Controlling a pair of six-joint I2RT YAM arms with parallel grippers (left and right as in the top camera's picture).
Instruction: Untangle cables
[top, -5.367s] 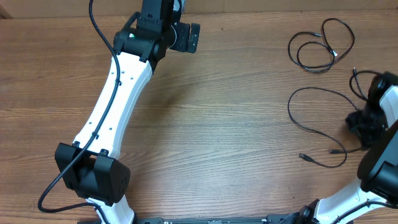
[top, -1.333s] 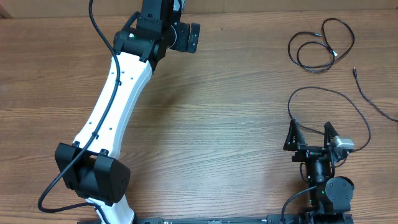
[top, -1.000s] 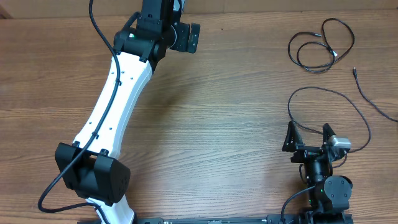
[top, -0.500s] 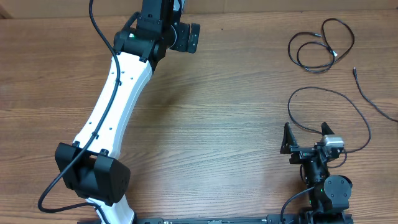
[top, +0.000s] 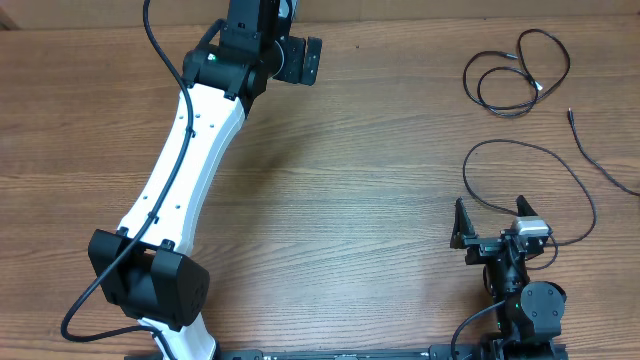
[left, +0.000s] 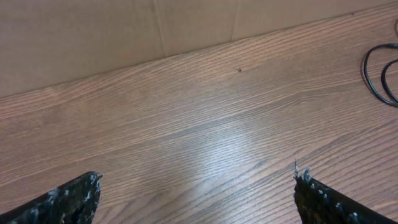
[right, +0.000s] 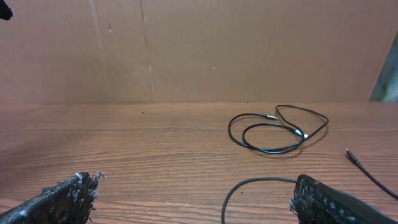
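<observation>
Right claw (top: 490, 204) is now still. In the earliest frame that arm was out at the right side of the bench (top: 350, 200); it's now folded at the near edge. Left arm hasn't shifted.

3 cables (top: 530, 148), all on the right half of the bench, none held:
- coiled cable (top: 515, 72): far right corner, well apart from the other 2
- open loop (right: 255, 180): just ahead of the right claw, near end passing by its right finger
- straight cable (top: 600, 158): runs off the right edge, near the loop, not crossing it

Right claw: jaws wide, empty, well above the bench.
Left claw (left: 196, 174): jaws wide, empty, over bare wood at the far side.
</observation>
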